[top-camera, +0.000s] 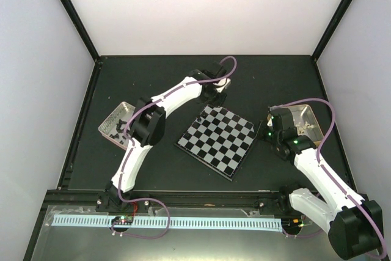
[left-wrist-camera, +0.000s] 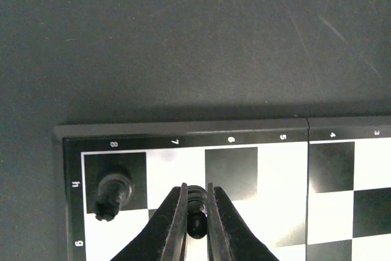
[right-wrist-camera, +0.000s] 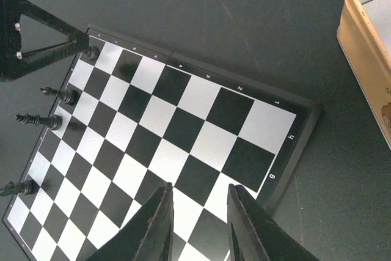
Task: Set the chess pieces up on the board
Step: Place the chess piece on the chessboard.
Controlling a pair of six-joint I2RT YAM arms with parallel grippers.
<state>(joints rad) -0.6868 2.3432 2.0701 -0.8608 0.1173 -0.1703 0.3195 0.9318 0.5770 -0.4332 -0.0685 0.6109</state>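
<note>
The board (top-camera: 217,140) lies turned at an angle in the middle of the table. My left gripper (left-wrist-camera: 197,197) hangs over its far corner, shut on a small black chess piece (left-wrist-camera: 197,212) that sits low above the pale square beside the corner square. On that corner square stands another black piece (left-wrist-camera: 111,194). Three more black pieces (right-wrist-camera: 61,95) line the board's far edge (right-wrist-camera: 183,126). My right gripper (right-wrist-camera: 198,197) hovers open over the board's right corner with nothing between its fingers.
A metal tin (top-camera: 116,123) with dark pieces lies left of the board, partly under the left arm. A second tin (top-camera: 303,120) with pale pieces sits on the right, its rim (right-wrist-camera: 366,59) close to the right gripper. Dark table surrounds the board.
</note>
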